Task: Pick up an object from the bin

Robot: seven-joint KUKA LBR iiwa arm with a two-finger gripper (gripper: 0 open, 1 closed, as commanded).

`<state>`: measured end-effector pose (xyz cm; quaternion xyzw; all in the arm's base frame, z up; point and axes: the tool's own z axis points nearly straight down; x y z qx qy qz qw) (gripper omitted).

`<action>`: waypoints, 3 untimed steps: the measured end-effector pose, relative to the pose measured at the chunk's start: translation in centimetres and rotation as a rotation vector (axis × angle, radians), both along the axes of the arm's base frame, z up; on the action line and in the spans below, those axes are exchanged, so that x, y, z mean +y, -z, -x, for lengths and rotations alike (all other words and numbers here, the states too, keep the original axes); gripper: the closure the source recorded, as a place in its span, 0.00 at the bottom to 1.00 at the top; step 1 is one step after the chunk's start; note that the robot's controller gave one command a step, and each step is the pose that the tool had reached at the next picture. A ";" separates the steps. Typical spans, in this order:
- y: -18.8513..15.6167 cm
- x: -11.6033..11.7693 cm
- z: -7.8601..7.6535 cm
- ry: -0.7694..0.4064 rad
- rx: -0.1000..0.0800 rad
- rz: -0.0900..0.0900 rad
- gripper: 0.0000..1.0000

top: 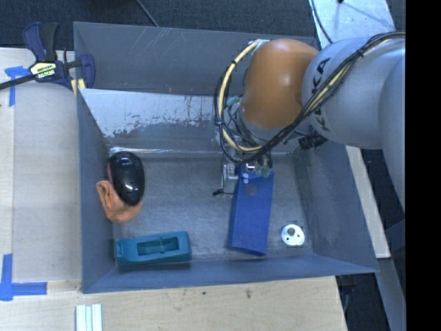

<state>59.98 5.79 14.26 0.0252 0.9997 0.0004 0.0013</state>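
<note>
- Along the near wall of the bin (207, 276), a teal plastic holder (152, 248) lies lengthwise, close to the near-left corner and just short of the wall's foot.
- Towards the near-right corner sits a small white round piece (293, 235), apart from everything, with bare floor around it; what it is cannot be made out.
- Between those two, a long blue flat box (249, 216) runs from the near wall up toward the middle of the floor. Open floor lies on both its long sides.
- On the left, a black computer mouse (127, 178) rests partly on an orange cloth (116, 205), both near the left wall. A wide bare stretch of floor separates them from the blue box.
- Over the box's far end hangs the gripper (242, 172), right at that edge. Whether it is released, clenched or grasping the box cannot be told, as cables (231, 88) and the wrist cover it.
- Farther back, the orange cover (275, 81) and grey arm hide the far-right part of the bin, and the arm is cut off at the right.
</note>
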 end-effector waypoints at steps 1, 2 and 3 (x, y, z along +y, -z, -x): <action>0.8 -1.0 -1.0 -0.005 -0.002 0.003 0.00; -2.8 -4.6 4.5 0.138 0.007 0.000 0.00; -3.0 -7.5 5.6 0.173 0.001 0.002 0.00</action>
